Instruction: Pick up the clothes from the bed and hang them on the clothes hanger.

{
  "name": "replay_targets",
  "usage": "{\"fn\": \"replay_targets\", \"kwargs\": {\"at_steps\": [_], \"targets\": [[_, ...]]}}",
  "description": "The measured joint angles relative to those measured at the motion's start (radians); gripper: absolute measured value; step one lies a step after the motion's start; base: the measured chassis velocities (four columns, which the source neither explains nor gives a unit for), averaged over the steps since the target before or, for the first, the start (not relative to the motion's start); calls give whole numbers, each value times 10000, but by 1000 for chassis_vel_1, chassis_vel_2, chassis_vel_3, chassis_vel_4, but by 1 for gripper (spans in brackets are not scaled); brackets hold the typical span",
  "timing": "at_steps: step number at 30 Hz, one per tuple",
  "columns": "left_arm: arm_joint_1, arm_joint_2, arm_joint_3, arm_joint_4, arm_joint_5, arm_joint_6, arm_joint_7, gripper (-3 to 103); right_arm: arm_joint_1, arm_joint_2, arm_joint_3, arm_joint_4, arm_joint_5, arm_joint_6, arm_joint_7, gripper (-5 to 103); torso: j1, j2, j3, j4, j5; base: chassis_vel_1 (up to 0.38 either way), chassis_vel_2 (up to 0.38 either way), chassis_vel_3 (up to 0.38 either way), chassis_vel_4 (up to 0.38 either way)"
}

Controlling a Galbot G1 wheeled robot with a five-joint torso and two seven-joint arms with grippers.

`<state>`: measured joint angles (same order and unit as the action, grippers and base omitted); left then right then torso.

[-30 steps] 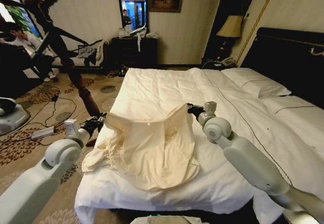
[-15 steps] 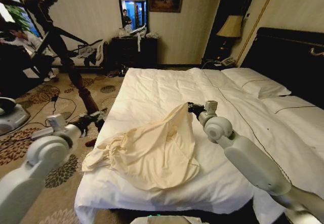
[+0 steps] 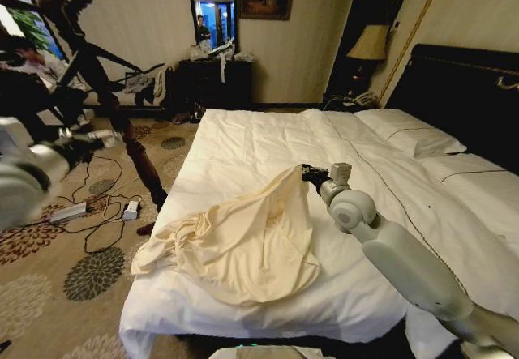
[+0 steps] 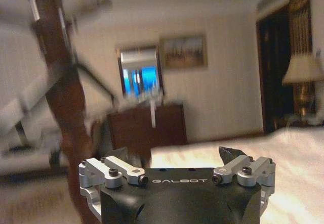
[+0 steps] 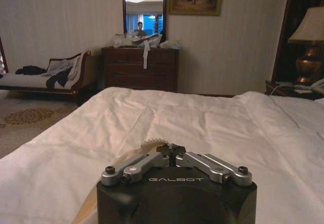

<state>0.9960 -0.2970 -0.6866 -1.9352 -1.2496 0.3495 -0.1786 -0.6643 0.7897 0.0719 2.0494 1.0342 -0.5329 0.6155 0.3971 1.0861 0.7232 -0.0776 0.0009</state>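
Cream wrinkled shirt [image 3: 243,245] lies crumpled near foot of white bed [image 3: 268,144], one corner pinched up by right gripper [image 3: 306,173].

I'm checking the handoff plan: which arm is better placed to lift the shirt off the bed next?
Right, most likely. The right gripper is shut on the clothes, pinching one edge above the bed. The left gripper is open, off over the carpet near the coat stand, away from the fabric.

From the head we look down the bed [image 3: 268,144]; both wrist views face the far dresser [image 5: 140,67] beyond each hand.
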Motion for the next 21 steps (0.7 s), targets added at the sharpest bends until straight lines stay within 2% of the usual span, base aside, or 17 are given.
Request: {"fn": "replay_targets", "kwargs": {"at_steps": [1,3,5,6,7,9,10,12,13,15,16,17,19,21], "targets": [[0,0,0,0,0,0,0,100,0,0,0,0,0,0,0,0,0,0,0,0,0,0,0,0,0],[-1752,-697,2436,719,25,0,-539,100,-26,-123,120,129,84,0,46,0,1,-1,3,4,-29,0,0,0,0],[-4011,-1674,4511,1470,25,50,-1188,100,-75,-232,238,253,158,0,86,0,5,-4,5,2,-30,0,0,0,0],[-4011,-1674,4511,1470,25,50,-1188,100,-75,-232,238,253,158,0,86,0,5,-4,5,2,-30,0,0,0,0],[-5357,-2163,5439,1897,7,108,-1535,100,-140,-302,311,334,185,-1,119,0,6,-4,5,-11,-15,0,0,0,0],[-7229,-2685,6666,2497,-215,209,-1856,100,-312,-408,451,452,192,-3,166,0,8,-5,5,-19,-4,0,0,0,0],[-7229,-2685,6666,2497,-215,209,-1856,100,-312,-408,451,452,192,-3,166,0,8,-5,5,-19,-4,0,0,0,0],[-9655,-2929,7956,3090,-800,447,-2034,100,-520,-456,597,507,151,-2,174,0,6,-4,3,-7,-1,0,0,0,0],[-9655,-2929,7956,3090,-800,447,-2034,100,-520,-456,597,507,151,-2,174,0,6,-4,3,-7,-1,0,0,0,0],[-11252,-2971,8818,3447,-1255,892,-2271,100,-570,-438,617,523,122,0,181,0,4,-4,2,1,-3,0,0,0,0],[-12078,-2933,9236,3605,-1575,1344,-2512,100,-570,-422,617,524,105,2,184,0,3,-4,2,0,-3,0,0,0,0],[-12078,-2933,9236,3605,-1575,1344,-2512,100,-570,-422,617,524,105,2,184,0,3,-4,2,0,-3,0,0,0,0],[-13278,-2669,9710,3753,-2346,2408,-3140,100,-549,-403,616,524,90,5,189,0,5,-4,3,-8,-2,0,0,0,0],[-13938,-2297,9866,3801,-2816,3093,-3421,100,-540,-397,616,524,82,8,193,0,5,-4,2,-6,-1,0,0,0,0]]}}
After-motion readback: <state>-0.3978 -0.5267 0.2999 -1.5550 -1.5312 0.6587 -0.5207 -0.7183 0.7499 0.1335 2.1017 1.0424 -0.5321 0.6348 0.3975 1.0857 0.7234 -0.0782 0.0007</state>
